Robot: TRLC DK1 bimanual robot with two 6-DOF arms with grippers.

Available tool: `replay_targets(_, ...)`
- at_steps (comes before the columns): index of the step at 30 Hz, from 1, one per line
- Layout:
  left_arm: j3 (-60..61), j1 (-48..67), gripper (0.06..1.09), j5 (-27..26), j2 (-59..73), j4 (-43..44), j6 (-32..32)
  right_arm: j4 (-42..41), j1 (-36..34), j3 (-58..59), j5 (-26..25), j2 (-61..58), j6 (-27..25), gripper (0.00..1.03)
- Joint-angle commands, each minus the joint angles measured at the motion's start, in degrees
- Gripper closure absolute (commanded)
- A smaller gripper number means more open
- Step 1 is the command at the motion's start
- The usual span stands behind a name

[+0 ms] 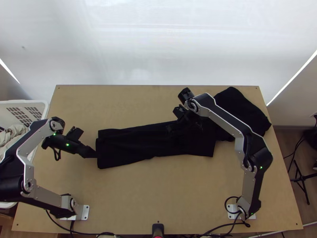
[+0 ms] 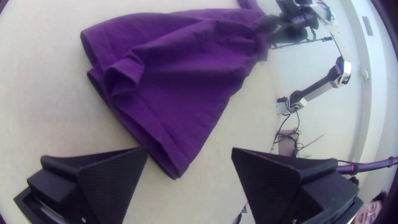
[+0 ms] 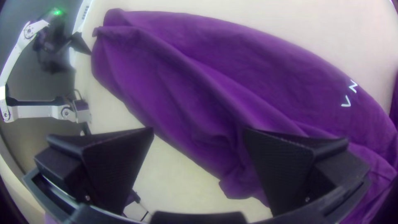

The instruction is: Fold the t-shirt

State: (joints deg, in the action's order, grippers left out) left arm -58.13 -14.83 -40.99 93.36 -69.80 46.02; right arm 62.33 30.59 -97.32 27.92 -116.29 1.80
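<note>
Some t-shirt (image 1: 126,146) fabric hides behind the spread right pincer (image 1: 184,127); the left pincer (image 1: 89,143) gapes too.

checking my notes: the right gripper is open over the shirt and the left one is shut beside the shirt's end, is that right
The left gripper is not shut: the left wrist view shows its fingers wide apart, beside the end of the shirt. The right gripper is open over the shirt.

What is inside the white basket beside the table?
Crumpled pale cloth lies inside the basket. The left arm crosses over it, hiding whatever sits beneath.
</note>
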Motion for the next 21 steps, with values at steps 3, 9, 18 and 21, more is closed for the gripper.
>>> replay_targets(3,1.4,-0.3,0.1,1.1,2.9,8.6,-3.7,-0.5,-0.5,-1.6,0.1,-2.0,-1.2,0.04)
replay_targets(9,1.2,0.1,0.1,5.7,3.3,14.2,-4.7,-0.5,-1.7,-0.7,0.1,-1.3,-1.3,0.04)
replay_targets(18,0.5,1.5,0.1,7.5,6.2,17.9,-6.0,-0.5,-2.4,-0.4,0.1,-0.2,-1.2,0.04)
replay_targets(21,0.2,2.5,0.1,5.9,7.1,18.0,-6.9,-0.5,-2.6,-0.2,0.1,0.2,-1.2,0.04)
